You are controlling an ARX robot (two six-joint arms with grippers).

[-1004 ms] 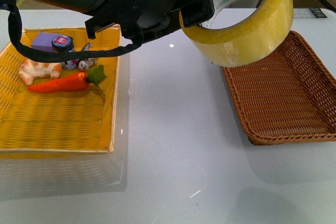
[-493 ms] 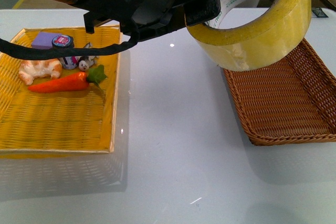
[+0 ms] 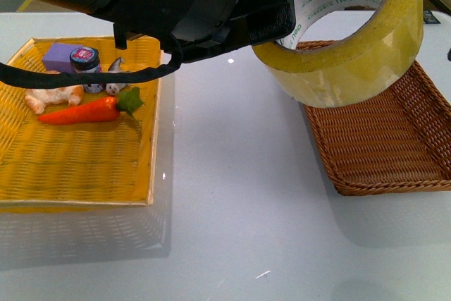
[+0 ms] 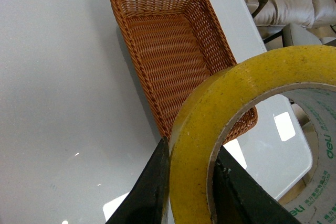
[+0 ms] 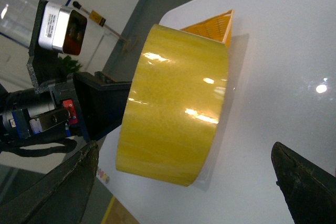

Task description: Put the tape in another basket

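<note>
My left end effector [image 4: 191, 153] is clamped on the tape [image 3: 352, 54]. One dark finger presses the outer yellow face and the other sits inside the white core, pinching the roll's wall between them. The roll hangs in the air close to my body camera, tilted so its open core with green print faces up and toward me. My right end effector [image 5: 181, 200] is spread wide and grasps nothing (only its two dark finger ends show at the frame's edges). It looks across at the roll's glossy side. Below, the white counter [image 3: 232, 209] runs between two containers. The basket [image 3: 380, 146] lies on my right. Seen from the front, the tape's lower edge overlaps the basket's far left corner, well above the weave. Whether the roll is squarely over it I cannot tell. The yellow tray [image 3: 77, 167] lies on my left, with a carrot [image 3: 77, 112] across its middle and, farther back, a jar [image 3: 84, 58] beside a purple block [image 3: 56, 54].
</note>
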